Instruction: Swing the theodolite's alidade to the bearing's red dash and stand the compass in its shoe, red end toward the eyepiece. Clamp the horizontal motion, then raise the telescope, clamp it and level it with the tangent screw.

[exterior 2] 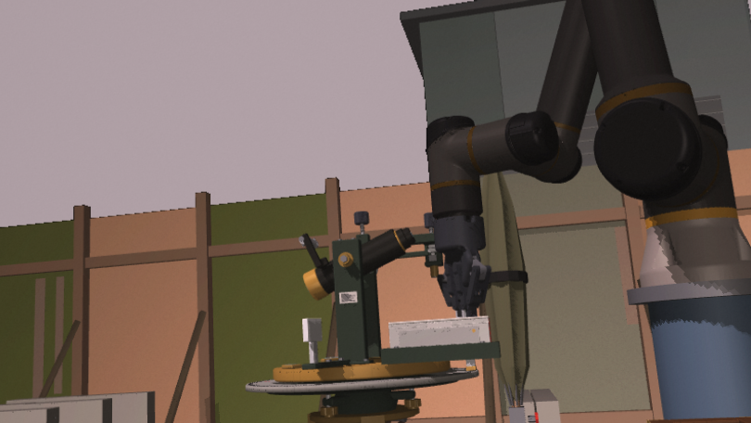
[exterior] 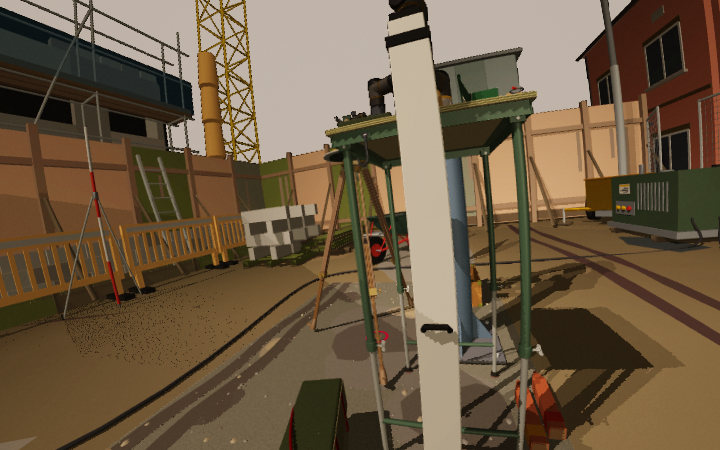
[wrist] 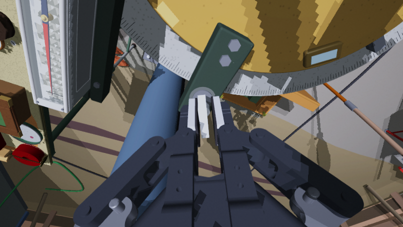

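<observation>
A small pale clamp lever (wrist: 203, 117) at the end of a dark green bracket (wrist: 215, 63) lies between the fingers of my gripper (wrist: 204, 112), which is open and holds nothing. The bracket is bolted to the theodolite's brass plate (wrist: 282, 31) above a graduated silver circle (wrist: 253, 81). The white trough compass (exterior 2: 439, 332) lies in its green shoe (exterior 2: 441, 351) on the alidade, just below my gripper (exterior 2: 463, 310). Its red needle end (wrist: 47, 48) shows in the wrist camera. The telescope (exterior 2: 368, 252) tilts, its yellow-capped end low on the left.
A tall cream post (exterior: 425, 228) stands close in front of the side camera and hides much of the green work platform (exterior: 435, 127). The arm's blue pedestal (exterior 2: 701, 357) stands to the right. A wooden tripod (exterior: 350, 239) and a green case (exterior: 318, 414) are below.
</observation>
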### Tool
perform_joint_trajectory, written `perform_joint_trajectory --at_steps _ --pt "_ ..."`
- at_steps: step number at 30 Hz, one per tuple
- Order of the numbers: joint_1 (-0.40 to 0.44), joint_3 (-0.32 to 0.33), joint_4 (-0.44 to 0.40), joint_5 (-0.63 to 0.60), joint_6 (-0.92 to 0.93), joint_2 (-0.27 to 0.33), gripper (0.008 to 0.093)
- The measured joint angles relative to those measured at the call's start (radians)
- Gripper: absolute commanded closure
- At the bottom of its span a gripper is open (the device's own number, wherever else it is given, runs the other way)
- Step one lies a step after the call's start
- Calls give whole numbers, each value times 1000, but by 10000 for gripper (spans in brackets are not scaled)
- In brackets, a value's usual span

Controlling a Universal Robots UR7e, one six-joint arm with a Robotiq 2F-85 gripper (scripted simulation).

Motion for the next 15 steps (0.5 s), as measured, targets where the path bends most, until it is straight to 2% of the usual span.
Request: perform_joint_trajectory --at_steps 8,15 --pt "0 -1 6 0 0 -4 820" --pt "0 -18 109 0 0 -91 820"
